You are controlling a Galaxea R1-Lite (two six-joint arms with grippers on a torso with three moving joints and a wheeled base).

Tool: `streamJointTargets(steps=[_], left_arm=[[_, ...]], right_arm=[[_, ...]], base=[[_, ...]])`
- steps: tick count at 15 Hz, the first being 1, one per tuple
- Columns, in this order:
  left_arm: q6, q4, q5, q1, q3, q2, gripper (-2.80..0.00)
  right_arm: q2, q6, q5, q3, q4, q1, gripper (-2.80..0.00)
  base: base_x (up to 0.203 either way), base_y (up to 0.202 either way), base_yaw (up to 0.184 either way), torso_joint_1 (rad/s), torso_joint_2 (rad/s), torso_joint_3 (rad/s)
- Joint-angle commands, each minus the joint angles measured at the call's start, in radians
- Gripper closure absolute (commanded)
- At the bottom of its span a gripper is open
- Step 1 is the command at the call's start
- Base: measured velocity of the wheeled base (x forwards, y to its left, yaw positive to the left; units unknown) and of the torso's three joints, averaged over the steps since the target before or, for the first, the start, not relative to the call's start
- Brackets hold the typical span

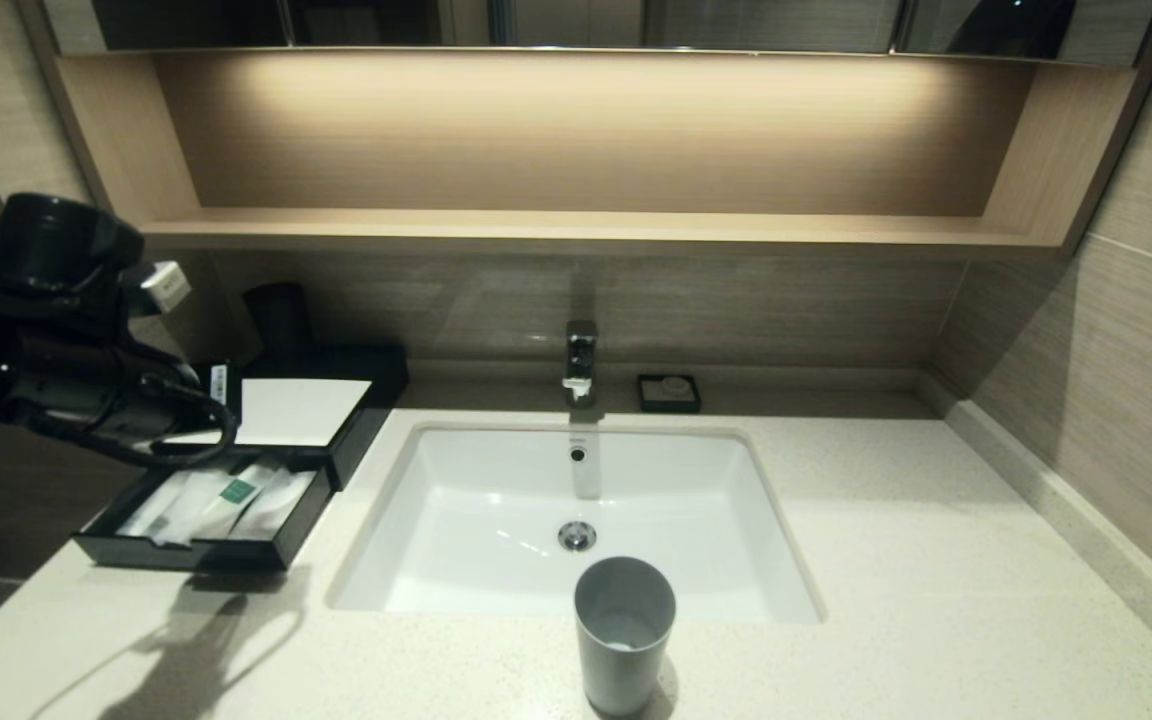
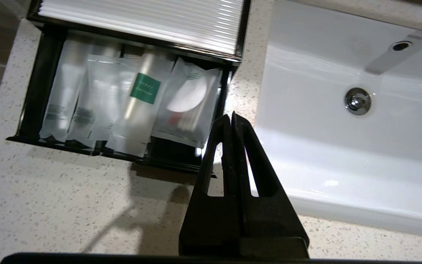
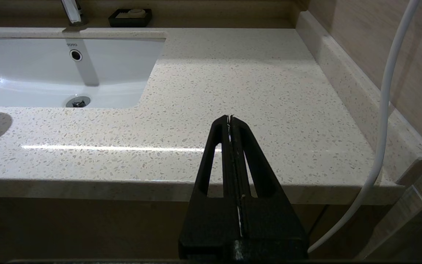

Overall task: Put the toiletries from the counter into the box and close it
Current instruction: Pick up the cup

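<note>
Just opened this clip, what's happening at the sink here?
A two-armed robot is tidying hotel toiletries into a black box on the counter, left of the sink. The box's drawer is pulled out and the wrapped packets already lie inside it. The left tool is shut, holds nothing, and hovers just outside the drawer's front corner on the sink side. Closing the drawer is not yet done. The right tool is shut and parked off the counter's front edge.
</note>
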Motion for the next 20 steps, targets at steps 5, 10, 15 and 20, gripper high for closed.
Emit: streamJointTargets(steps=[5,10,15,20], left_arm=[[-0.088,0.045,0.007,-0.232,-0.033,-0.019,0.0],[-0.14,0.262,0.013,-0.308,-0.197,0.013,0.0],[-0.234,0.481,0.028,-0.411,-0.327,0.089,0.0],[-0.349,0.516,0.053,-0.546,-0.378,0.128,0.0]], right_arm=[[0.0,0.0,0.0,0.002,0.0,0.0,0.0],[-0.002,0.0,0.0,0.002,0.0,0.0,0.0],[-0.002,0.0,0.0,0.002,0.0,0.0,0.0],[0.0,0.0,0.0,0.002,0.0,0.0,0.0]], base=[[0.0,0.0,0.0,0.0,0.0,0.0],[0.0,0.0,0.0,0.0,0.0,0.0],[0.0,0.0,0.0,0.0,0.0,0.0],[0.0,0.0,0.0,0.0,0.0,0.0]])
